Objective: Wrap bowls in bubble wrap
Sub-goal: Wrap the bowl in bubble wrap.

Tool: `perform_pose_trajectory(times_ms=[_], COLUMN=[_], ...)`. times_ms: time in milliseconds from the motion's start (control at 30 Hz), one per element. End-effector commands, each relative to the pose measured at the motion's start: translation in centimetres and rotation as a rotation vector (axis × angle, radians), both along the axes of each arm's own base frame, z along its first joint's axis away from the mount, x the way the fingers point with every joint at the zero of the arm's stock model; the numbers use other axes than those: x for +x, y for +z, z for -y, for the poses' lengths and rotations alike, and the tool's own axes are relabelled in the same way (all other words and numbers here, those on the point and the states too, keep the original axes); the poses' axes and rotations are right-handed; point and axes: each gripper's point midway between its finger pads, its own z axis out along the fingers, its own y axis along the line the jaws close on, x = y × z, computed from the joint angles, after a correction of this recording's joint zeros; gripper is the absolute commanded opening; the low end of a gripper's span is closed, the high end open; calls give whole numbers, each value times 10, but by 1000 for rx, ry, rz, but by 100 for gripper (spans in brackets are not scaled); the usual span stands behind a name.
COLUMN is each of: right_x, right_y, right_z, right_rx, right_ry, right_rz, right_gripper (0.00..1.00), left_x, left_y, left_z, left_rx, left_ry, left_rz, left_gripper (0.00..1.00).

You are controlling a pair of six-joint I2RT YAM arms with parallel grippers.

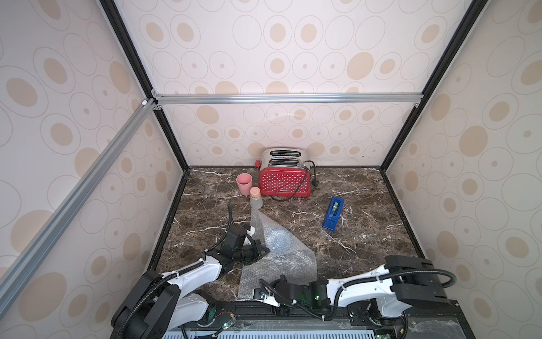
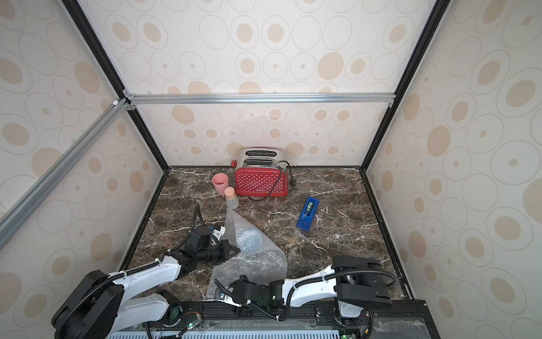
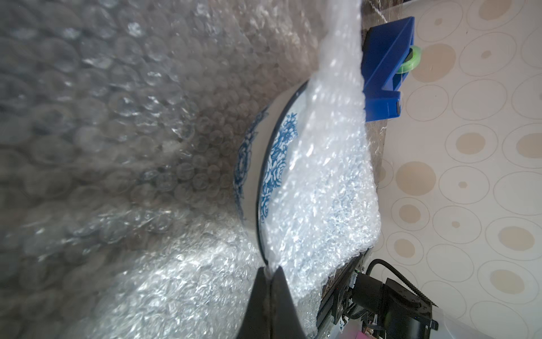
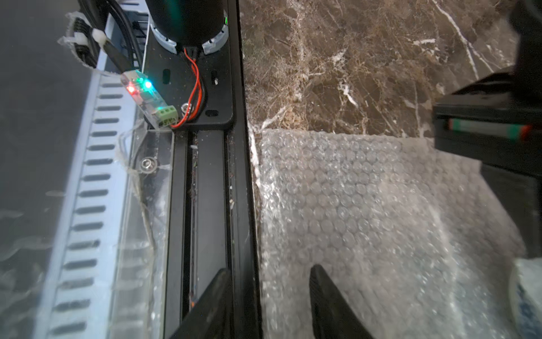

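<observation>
Left wrist view has your left gripper (image 3: 271, 268) clamped tight on the wrap (image 3: 316, 190) right at the rim of the bowl (image 3: 258, 164), with a flap lying over its mouth. The bowl sits on the wrap just off table centre toward 8 o'clock, showing through the wrap in both top views. Your right gripper (image 4: 269, 270) hangs with jaws apart and empty over the wrap's 6 o'clock edge. Pull the flap taut across without tipping the bowl, then pinch that near edge and fold it up.

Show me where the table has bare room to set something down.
Bare marble table lies between the tape dispenser and the right wall, and from the toaster to the back right corner. Crowded: the bubble wrap, left gripper, pink cup and bottle.
</observation>
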Motion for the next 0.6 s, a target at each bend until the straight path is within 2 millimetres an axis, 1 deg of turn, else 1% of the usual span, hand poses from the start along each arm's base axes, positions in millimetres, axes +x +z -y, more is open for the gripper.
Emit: perform_pose_trajectory(times_ms=[0, 133, 300, 500, 567], right_x=[16, 14, 8, 5, 6], right_y=[17, 11, -5, -15, -21], right_z=[-28, -42, -55, -66, -67], right_rx=[86, 101, 71, 68, 50], right_ry=[-86, -91, -68, -68, -75], right_rz=[92, 87, 51, 20, 12], right_gripper=[47, 48, 48, 49, 49], left_x=[4, 5, 6, 6, 6], left_y=[2, 2, 2, 0, 1], left_z=[1, 1, 2, 2, 3], left_rx=[15, 17, 21, 27, 25], left_ry=[2, 4, 2, -3, -5], left_rz=[11, 11, 10, 5, 4], left_gripper=[0, 0, 0, 0, 0])
